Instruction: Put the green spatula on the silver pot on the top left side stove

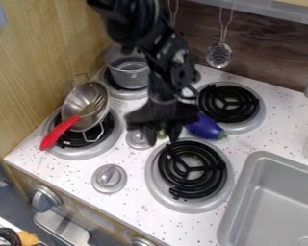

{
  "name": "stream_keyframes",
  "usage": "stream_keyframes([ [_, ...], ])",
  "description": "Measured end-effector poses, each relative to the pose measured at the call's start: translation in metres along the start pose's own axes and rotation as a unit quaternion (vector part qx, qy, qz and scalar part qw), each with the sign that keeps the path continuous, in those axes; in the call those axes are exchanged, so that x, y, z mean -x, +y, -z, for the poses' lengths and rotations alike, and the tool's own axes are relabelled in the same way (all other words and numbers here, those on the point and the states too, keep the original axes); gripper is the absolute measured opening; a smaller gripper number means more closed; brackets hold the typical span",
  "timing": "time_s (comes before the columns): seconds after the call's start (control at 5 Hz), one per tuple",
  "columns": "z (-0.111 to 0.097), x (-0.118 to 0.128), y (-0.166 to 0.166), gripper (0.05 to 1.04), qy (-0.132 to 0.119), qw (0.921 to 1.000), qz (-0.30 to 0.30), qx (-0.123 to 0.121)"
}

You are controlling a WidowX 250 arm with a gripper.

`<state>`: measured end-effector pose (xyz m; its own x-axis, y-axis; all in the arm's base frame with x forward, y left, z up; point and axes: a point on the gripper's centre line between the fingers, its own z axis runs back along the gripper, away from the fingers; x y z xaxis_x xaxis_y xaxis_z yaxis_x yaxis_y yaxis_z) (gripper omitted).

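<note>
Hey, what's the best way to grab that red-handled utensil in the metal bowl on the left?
Likely best by the middle of the red handle, coming from above and pinching across its two long sides. It is long and narrow and sticks out past the rim of the metal bowl, while the utensil's head rests inside, so the handle looks easier to reach.

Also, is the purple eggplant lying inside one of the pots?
No, the purple eggplant lies on the stove top, between the back right burner and the front right burner.
</note>
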<state>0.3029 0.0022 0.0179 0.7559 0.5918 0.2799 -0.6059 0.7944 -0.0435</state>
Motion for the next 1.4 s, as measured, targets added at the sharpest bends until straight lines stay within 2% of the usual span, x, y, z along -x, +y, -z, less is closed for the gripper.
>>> stream_keyframes([
  [0.2,-0.011,-0.042,-0.005,0.424,-0.051,0.9985,0.017,0.014],
  [0.4,-0.009,-0.083,-0.005,0.424,-0.061,0.9976,0.030,0.016],
  [0.6,-0.003,-0.116,0.001,0.424,-0.060,0.9975,0.034,0.013],
  [0.8,0.004,-0.134,0.010,0.424,-0.051,0.9979,0.039,0.004],
  [1.2,0.012,-0.152,0.024,0.424,-0.029,0.9983,0.049,-0.016],
  [1.4,0.016,-0.158,0.030,0.424,-0.041,0.9973,0.051,-0.034],
])
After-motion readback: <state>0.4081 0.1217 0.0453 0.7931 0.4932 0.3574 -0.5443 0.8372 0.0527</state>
